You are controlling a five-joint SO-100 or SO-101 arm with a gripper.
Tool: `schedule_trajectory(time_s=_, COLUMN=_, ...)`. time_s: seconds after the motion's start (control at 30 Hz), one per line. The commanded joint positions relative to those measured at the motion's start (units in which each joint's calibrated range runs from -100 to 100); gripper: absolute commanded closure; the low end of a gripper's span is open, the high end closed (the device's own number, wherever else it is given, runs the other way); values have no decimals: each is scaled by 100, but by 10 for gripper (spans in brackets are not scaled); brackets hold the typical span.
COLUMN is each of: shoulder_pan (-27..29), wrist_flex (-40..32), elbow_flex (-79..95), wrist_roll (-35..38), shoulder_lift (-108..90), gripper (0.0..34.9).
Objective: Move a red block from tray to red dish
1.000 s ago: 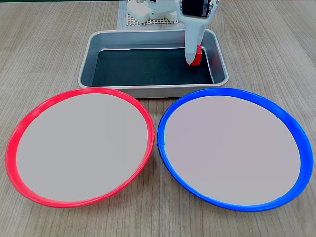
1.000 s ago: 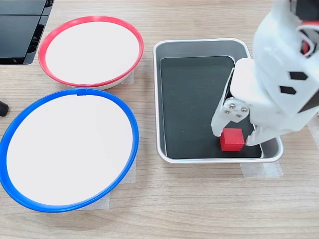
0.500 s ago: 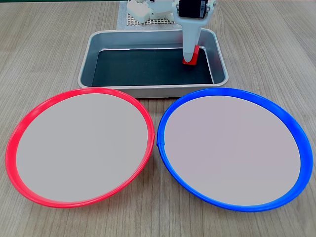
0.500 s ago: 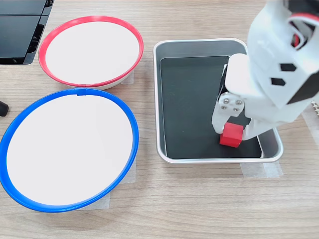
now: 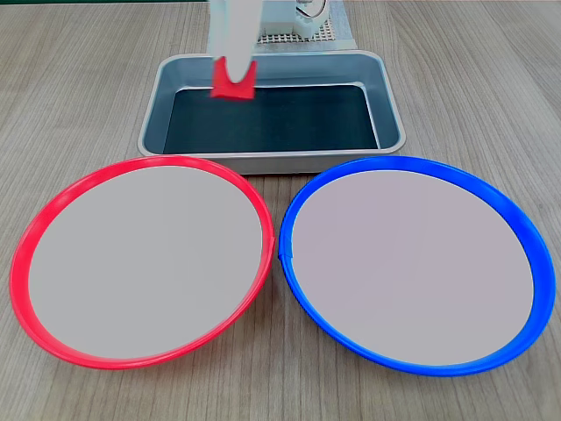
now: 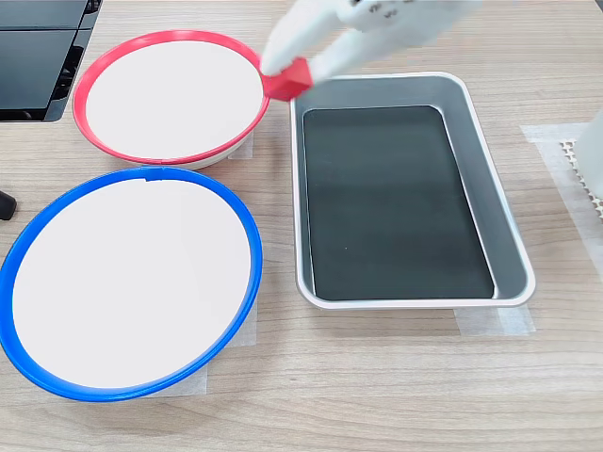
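One white pincer grips the red block, raised between tray and red dish.

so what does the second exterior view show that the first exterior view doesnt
Only the second exterior view shows the dark equipment at its top left corner and clear tape beside the tray.

Only the first exterior view shows the white mesh mat behind the tray.

Both exterior views show the claw holding the red block, the tray, the red dish and the blue dish.
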Motion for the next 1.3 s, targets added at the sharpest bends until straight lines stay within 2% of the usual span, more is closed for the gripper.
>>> schedule_trajectory(time_s=0.0, shoulder_pan=333, wrist_flex=-1570, elbow_flex=-261, wrist_roll=947, shoulder_lift=557, gripper=346)
schedule_trajectory(time_s=0.1, shoulder_pan=427, wrist_flex=-2338, elbow_flex=-179, wrist_roll=1284, shoulder_lift=1274, gripper=346)
schedule_trajectory(time_s=0.17, shoulder_pan=455, wrist_flex=-2602, elbow_flex=-270, wrist_roll=1426, shoulder_lift=1854, gripper=346)
schedule_trajectory(time_s=0.2, shoulder_pan=474, wrist_flex=-2949, elbow_flex=-525, wrist_roll=1587, shoulder_lift=2596, gripper=346)
schedule_trajectory(time_s=0.53, shoulder_pan=634, wrist_flex=-2941, elbow_flex=-2419, wrist_roll=1983, shoulder_lift=4685, gripper=326)
schedule_trajectory(time_s=0.6, shoulder_pan=700, wrist_flex=-2932, elbow_flex=-2646, wrist_roll=2090, shoulder_lift=4941, gripper=293)
schedule_trajectory(time_s=0.73, shoulder_pan=757, wrist_flex=-2899, elbow_flex=-2783, wrist_roll=2217, shoulder_lift=5086, gripper=251)
schedule_trajectory(time_s=0.8, shoulder_pan=766, wrist_flex=-2875, elbow_flex=-2801, wrist_roll=2271, shoulder_lift=5086, gripper=190)
schedule_trajectory(time_s=0.87, shoulder_pan=766, wrist_flex=-2866, elbow_flex=-2783, wrist_roll=2276, shoulder_lift=5026, gripper=152)
schedule_trajectory(time_s=0.9, shoulder_pan=775, wrist_flex=-2842, elbow_flex=-2764, wrist_roll=2291, shoulder_lift=4992, gripper=116)
schedule_trajectory(time_s=1.0, shoulder_pan=766, wrist_flex=-2809, elbow_flex=-2719, wrist_roll=2310, shoulder_lift=4890, gripper=94)
schedule_trajectory(time_s=1.03, shoulder_pan=766, wrist_flex=-2809, elbow_flex=-2683, wrist_roll=2310, shoulder_lift=4813, gripper=112)
schedule_trajectory(time_s=1.1, shoulder_pan=709, wrist_flex=-2800, elbow_flex=-2519, wrist_roll=2232, shoulder_lift=4498, gripper=177)
schedule_trajectory(time_s=1.17, shoulder_pan=587, wrist_flex=-2809, elbow_flex=-2164, wrist_roll=1919, shoulder_lift=3918, gripper=346)
schedule_trajectory(time_s=1.27, shoulder_pan=333, wrist_flex=-2883, elbow_flex=-1363, wrist_roll=908, shoulder_lift=2613, gripper=348)
